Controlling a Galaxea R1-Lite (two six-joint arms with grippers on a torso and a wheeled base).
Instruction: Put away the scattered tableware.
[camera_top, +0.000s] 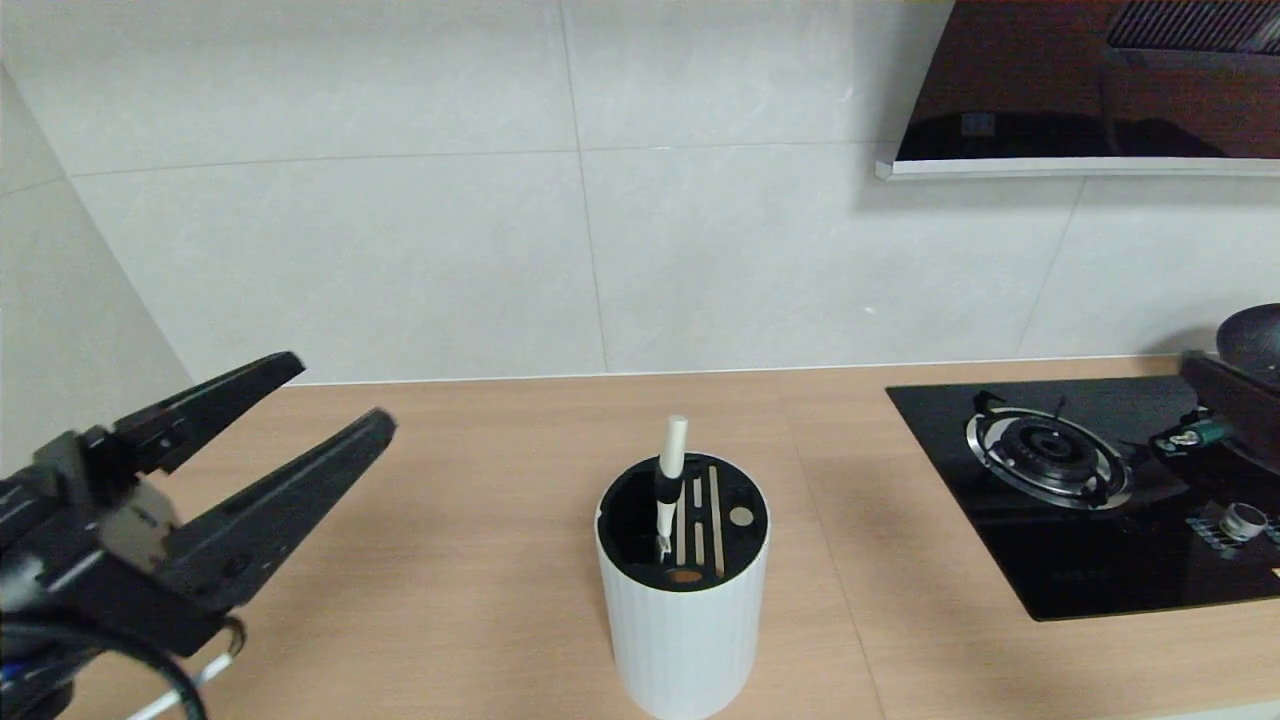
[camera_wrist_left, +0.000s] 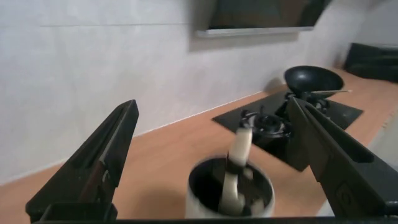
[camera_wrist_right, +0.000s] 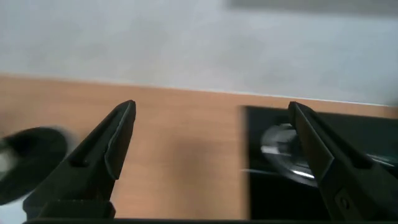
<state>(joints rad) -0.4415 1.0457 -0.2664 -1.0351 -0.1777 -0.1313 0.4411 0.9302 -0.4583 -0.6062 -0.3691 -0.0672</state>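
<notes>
At the near centre of the wooden countertop (camera_top: 480, 520) stands a white cylindrical holder (camera_top: 683, 630) with a black slotted top. One utensil (camera_top: 672, 450), white-handled with a dark collar, stands nearly upright in the open compartment on the 9 o'clock side of that top. Its handle rises above the rim and its working end is hidden inside. Narrow slots and a small round hole occupy the 3 o'clock half of the top. At 9 o'clock from the holder, well apart from it, the left gripper (camera_top: 340, 391) hangs above the wood with its jaws spread wide and nothing between them. Its tips point toward 1 o'clock, and only bare countertop lies between it and the holder. From the left wrist camera, holder and utensil appear beyond and between the two fingers, touching neither. The right gripper (camera_wrist_right: 210, 107) is likewise released and empty, jaws parted over the countertop where the wood meets the black glass. At 3 o'clock from the holder, separated by a strip of wood, lies a black gas hob (camera_top: 1080, 560) carrying a round metal burner (camera_top: 1045, 450). A dark pan (camera_top: 1252, 340) sits at the hob's far side, toward 2 o'clock. A dark range hood (camera_top: 1090, 90) hangs on the tiled wall (camera_top: 400, 200) at 1 o'clock, and the wall closes the counter at 12 o'clock.
</notes>
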